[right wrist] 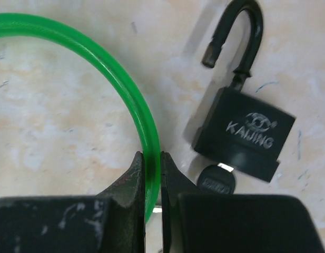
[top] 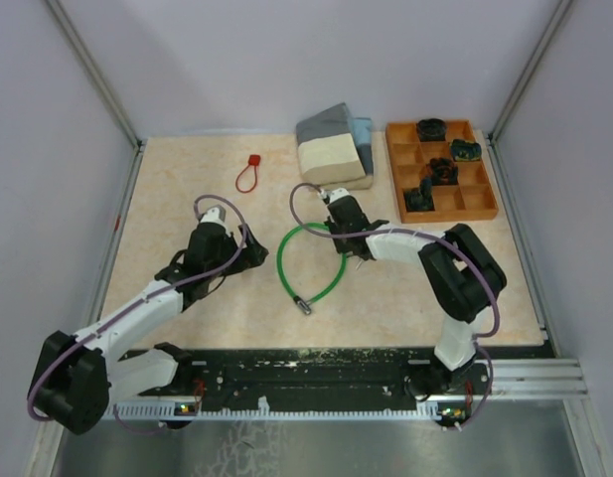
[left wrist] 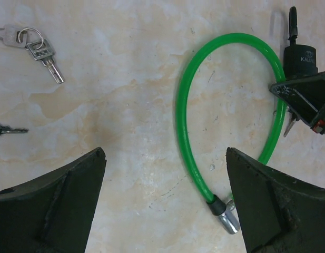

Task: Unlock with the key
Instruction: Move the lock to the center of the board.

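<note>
A black padlock [right wrist: 244,134] lies on the table with its shackle swung open and a black-headed key [right wrist: 216,181] in its base. It also shows in the left wrist view [left wrist: 301,58]. My right gripper [right wrist: 151,158] is shut on the green cable [right wrist: 99,58] just left of the padlock; in the top view it [top: 338,238] sits on the right side of the cable loop [top: 286,268]. My left gripper [left wrist: 166,155] is open and empty above the table, with the cable's metal end [left wrist: 228,219] by its right finger. It [top: 254,248] is left of the loop.
A ring of silver keys [left wrist: 38,50] and a single black-headed key [left wrist: 4,129] lie left of the cable. A red loop [top: 248,174], grey and beige blocks [top: 331,149] and an orange tray [top: 475,204] of black parts stand at the back.
</note>
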